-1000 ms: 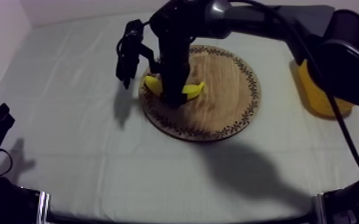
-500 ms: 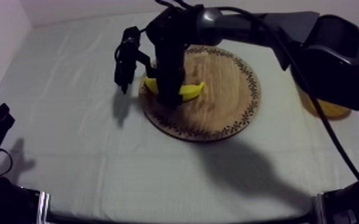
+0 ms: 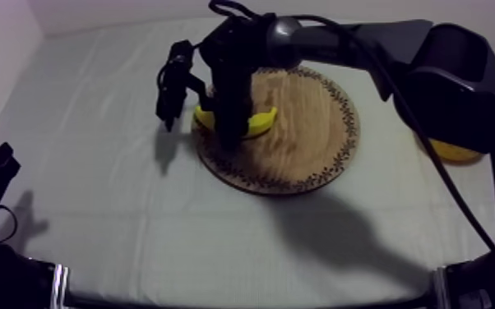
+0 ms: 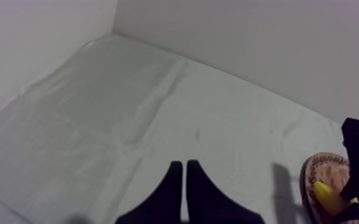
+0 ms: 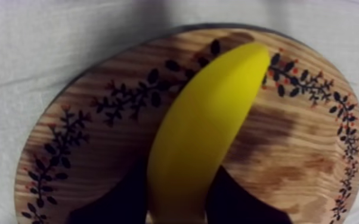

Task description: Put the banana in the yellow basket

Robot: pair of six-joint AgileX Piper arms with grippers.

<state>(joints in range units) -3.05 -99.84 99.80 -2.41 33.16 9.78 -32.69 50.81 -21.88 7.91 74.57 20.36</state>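
**Ana:** Where is the banana right now?

**Ben:** The banana (image 5: 206, 131) sits between the two black fingers of the right gripper (image 3: 231, 136), which comes down on it from above. The fingers press on its middle, one at each side. Both yellow ends stick out past them.

**Ana:** So the gripper has hold of it?

**Ben:** Yes. It is clamped round the fruit, its fingers only as far apart as the banana is thick.

**Ana:** Is it on the board or off it?

**Ben:** It is over the round wooden board (image 3: 333, 168), close to the patterned rim on the side nearer the left arm. One end reaches out toward the leaf pattern at the edge. I cannot tell whether its underside touches the wood or hangs just clear of it.

**Ana:** And the basket?

**Ben:** The yellow basket (image 3: 452, 150) stands at the right side of the table (image 3: 136, 222), apart from the board. Most of it is hidden behind the right arm (image 3: 432, 66), which reaches in from the upper right across the board.

**Ana:** What about the other gripper?

**Ben:** The left gripper (image 4: 182, 165) sits low at its own side of the table, well apart from the board. Its fingers lie together as a narrow wedge with nothing between them, pointing out over the grey-white cloth (image 4: 128, 119). Beyond it, the near edge of the board shows, with the banana and the right arm over it.
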